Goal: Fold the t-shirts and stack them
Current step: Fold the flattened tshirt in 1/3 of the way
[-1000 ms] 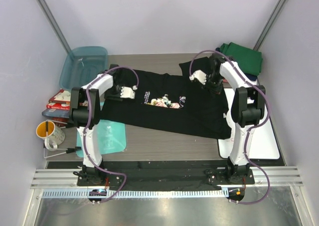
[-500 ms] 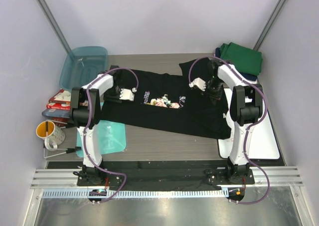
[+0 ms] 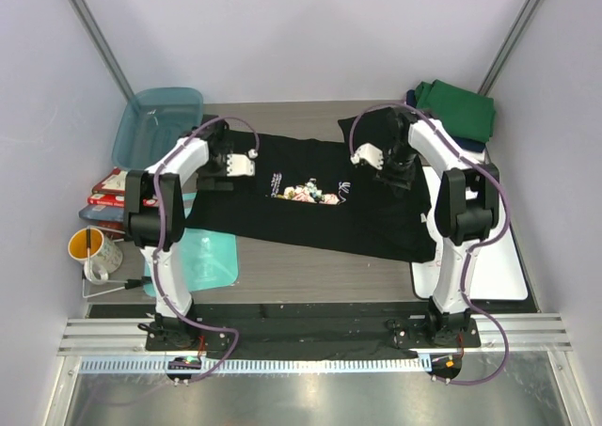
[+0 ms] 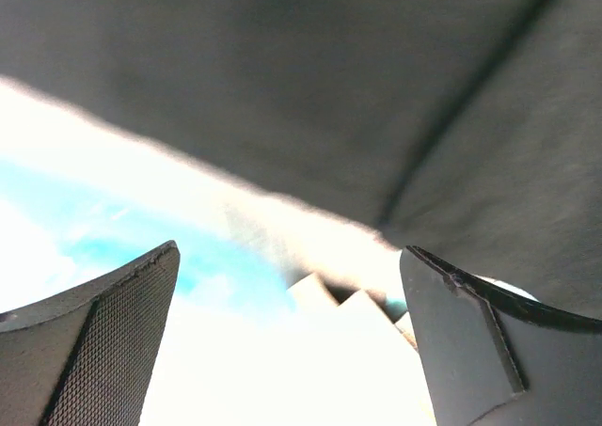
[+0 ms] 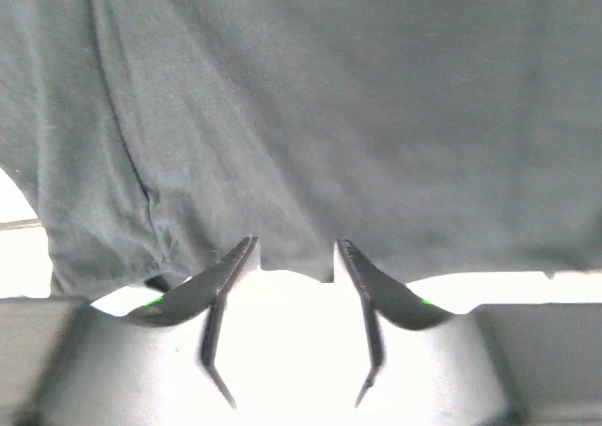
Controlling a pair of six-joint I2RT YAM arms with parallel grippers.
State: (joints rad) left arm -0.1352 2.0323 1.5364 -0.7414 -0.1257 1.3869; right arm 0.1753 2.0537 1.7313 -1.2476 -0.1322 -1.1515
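- The left wrist view shows the left gripper (image 4: 290, 257) with its fingers (image 4: 103, 341) spread wide and nothing between them. Black cloth with one seam fills the upper frame. Its edge slants just past the tips, above a washed-out bright area with a teal-blue patch.
- The right wrist view shows the right gripper (image 5: 296, 243) with its fingers (image 5: 202, 290) parted partway, and the gap between them is bright. The cloth's edge lies right at the tips and nothing is pinched. Wrinkles run down the left of the frame.
- Only the overhead camera shows the whole black t-shirt (image 3: 324, 221). It is print up, with its near side folded over part of the print, across the middle of the table (image 3: 310, 271), slanting from far left to near right. The left gripper is over its far-left part and the right gripper over its far-right part.
- The overhead camera alone also shows a folded green t-shirt (image 3: 459, 109) in the far-right corner, lying on a navy one (image 3: 412, 97) whose edge peeks out.
- The shirt's near-right corner reaches the white board (image 3: 499, 257), and its near-left edge meets the teal mat (image 3: 212, 257).
- The teal tub (image 3: 158, 123) sits just beside the shirt's far-left hem corner.
- Bare tabletop runs as a strip between the near edge and the arm bases. A narrower strip lies beyond the shirt's far side edge.
- A yellow mug (image 3: 92, 249) and red boxes (image 3: 111, 189) crowd the left margin.
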